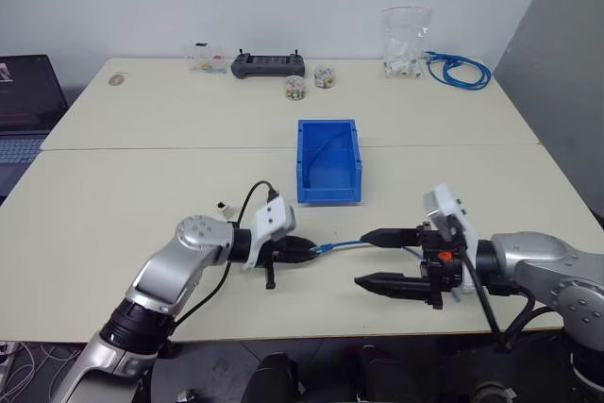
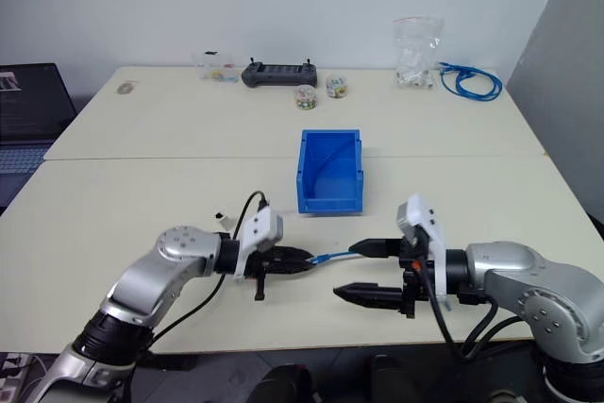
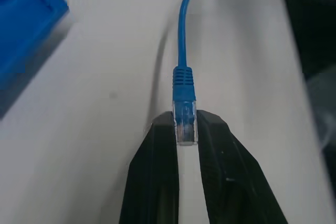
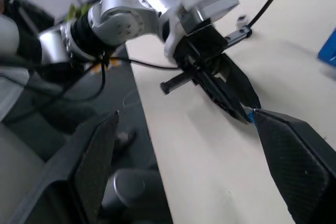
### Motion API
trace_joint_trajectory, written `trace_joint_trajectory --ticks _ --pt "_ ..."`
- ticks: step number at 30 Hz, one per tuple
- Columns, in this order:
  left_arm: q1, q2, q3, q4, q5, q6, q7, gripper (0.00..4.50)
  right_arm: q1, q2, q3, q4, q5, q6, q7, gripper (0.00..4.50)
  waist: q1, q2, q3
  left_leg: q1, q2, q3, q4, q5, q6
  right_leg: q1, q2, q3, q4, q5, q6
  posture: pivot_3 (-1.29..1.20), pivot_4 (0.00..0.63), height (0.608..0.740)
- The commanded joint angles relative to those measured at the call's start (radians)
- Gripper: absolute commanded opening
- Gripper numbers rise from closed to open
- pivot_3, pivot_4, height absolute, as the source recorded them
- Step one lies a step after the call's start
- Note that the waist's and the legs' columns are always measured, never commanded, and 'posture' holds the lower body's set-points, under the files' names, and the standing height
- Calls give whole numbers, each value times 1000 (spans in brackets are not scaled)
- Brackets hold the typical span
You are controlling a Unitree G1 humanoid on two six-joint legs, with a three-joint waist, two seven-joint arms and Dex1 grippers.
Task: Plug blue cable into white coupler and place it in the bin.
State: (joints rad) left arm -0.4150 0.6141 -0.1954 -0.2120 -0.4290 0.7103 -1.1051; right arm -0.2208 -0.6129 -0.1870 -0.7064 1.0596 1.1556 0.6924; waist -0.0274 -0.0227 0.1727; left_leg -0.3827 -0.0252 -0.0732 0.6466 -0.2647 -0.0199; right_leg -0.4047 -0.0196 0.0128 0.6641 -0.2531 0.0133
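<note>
Right gripper (image 1: 380, 258): nearest the robot, jaws spread wide with nothing between them; the cable's far run passes by its upper finger, so a careless sweep could snag the strand and tug it.
Left gripper (image 1: 307, 250): jaws clamped on the clear plug at one end of the blue cable (image 1: 342, 244), pinching it only at the fingertips; in my judgement a shallow hold like this could let the plug twist or slip out under any pull.
Blue cable: strung between the two grippers just above the table (image 1: 142, 195), one end in the left fingers; its other end near the right gripper is hard to make out.
White coupler (image 1: 223, 205): a tiny white block lies on the table just beyond the left forearm, apart from both grippers; probably the coupler. Risk: the forearm could knock it away when reaching.
Bin (image 1: 328, 160): farther back, centre of the table, upright; a thin strand seems to lie inside.
</note>
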Motion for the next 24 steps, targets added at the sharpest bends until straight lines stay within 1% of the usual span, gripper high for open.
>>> trace_joint_trajectory --ticks 1,3,5,7,9,16,19,24 --pt "-50 -18 88 -22 -147 149 11 236 80 15 -53 -107 69 -65 -79 4290 -1 0 0 0 0 0 0 0 0 0 0 0 0 0 0 0 150 740" --pt "-79 -34 120 -3 -193 198 28 236 125 34 -56 -136 72 -116 -98 4290 -2 0 0 0 0 0 0 0 0 0 0 0 0 0 0 0 150 740" --pt "-105 -56 147 14 -234 238 46 236 155 21 -43 -138 85 -122 -108 4290 -3 0 0 0 1 -1 0 0 0 0 1 -1 0 0 0 0 150 740" --pt "-131 -82 176 29 -287 283 63 236 171 21 -21 -113 109 -118 -135 4290 -3 -1 0 1 0 0 0 0 0 0 1 1 0 0 0 0 150 740" --pt "-143 -97 190 33 -322 307 68 236 172 46 -3 -75 122 -128 -165 4290 -3 -1 0 1 0 1 0 0 0 0 1 1 0 0 0 0 150 740" --pt "-139 -108 227 18 -434 390 87 236 90 156 53 57 137 -171 -257 4290 -4 -1 1 1 0 1 0 0 0 0 1 2 0 0 0 0 150 740" --pt "-138 -112 254 15 -486 427 111 236 51 184 66 86 137 -184 -270 4290 -2 -1 0 1 0 1 0 0 0 -1 1 2 0 0 0 0 150 740" --pt "-125 -103 266 -2 -529 452 133 236 -1 224 65 122 174 -205 -287 4290 -2 -1 1 0 0 0 0 0 0 -1 1 2 0 0 0 0 150 740"
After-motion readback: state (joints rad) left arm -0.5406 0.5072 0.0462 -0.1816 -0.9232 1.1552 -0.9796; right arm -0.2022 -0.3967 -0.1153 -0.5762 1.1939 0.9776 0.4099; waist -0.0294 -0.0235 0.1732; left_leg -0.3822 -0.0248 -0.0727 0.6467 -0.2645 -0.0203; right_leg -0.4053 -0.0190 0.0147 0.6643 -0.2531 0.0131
